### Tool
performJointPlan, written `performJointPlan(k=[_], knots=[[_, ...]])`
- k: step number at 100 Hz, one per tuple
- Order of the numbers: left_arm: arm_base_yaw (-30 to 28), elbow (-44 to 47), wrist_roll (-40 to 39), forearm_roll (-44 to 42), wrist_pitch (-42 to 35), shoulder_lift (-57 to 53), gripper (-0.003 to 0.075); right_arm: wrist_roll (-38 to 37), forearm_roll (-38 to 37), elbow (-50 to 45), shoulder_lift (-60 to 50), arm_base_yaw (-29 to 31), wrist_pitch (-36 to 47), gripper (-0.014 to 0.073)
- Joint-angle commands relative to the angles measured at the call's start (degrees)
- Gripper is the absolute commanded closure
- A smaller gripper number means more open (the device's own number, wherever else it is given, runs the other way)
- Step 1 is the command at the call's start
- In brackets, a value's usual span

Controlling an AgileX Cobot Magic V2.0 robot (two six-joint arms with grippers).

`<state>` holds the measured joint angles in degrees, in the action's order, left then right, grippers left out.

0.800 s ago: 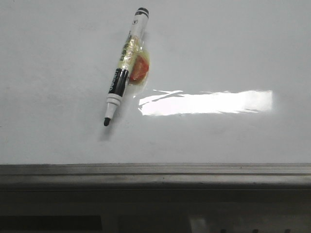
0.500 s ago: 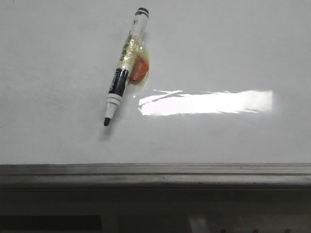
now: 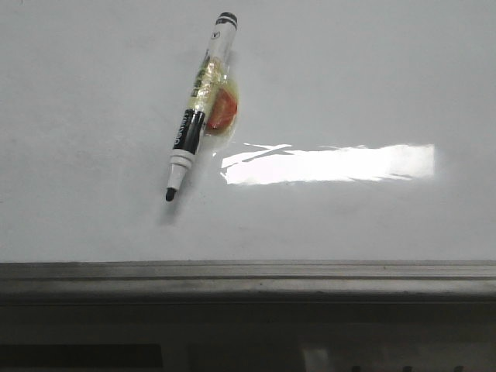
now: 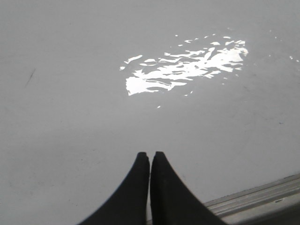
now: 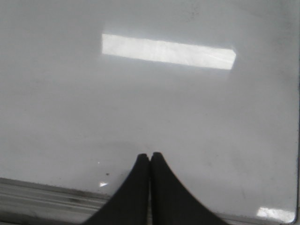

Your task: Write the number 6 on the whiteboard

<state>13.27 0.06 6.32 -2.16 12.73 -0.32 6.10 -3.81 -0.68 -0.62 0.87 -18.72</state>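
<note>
Beneath both closed, empty jaws, the blank whiteboard point(image 3: 349, 77), marker point(image 3: 198, 108) well apart.

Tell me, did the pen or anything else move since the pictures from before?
No, nothing visibly changed. The marker lies in the same spot on the whiteboard, cap off, tip toward the grey edge rail. No 6 is drawn yet. The left gripper and right gripper are shut and hold nothing.

An uncapped black marker point(image 3: 200, 108) lies diagonally on the whiteboard point(image 3: 372, 70), beside a glare patch point(image 3: 329, 163)
</note>
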Motion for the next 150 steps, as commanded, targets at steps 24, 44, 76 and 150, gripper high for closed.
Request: performJointPlan(k=[24,44,76,150], knots=[[-0.15,1.37,-0.51,15.03,-6.87,-1.69,0.0741,0.11,-1.54,-0.77,-0.89,0.41,13.79,0.0636],[-0.15,1.37,-0.51,45.10,-10.77,-1.69,0.0741,-0.83,4.38,-0.77,-0.89,0.41,30.40,0.0636],[-0.15,0.90,-0.51,66.05,-10.45,-1.69,0.0741,-3.07,40.54,0.49,-0.89,0.41,30.93,0.0636],[-0.15,-38.14,15.80,37.69,29.91,38.49,0.0279,16.38,31.72,29.99,14.45,0.41,-12.91,0.0550]])
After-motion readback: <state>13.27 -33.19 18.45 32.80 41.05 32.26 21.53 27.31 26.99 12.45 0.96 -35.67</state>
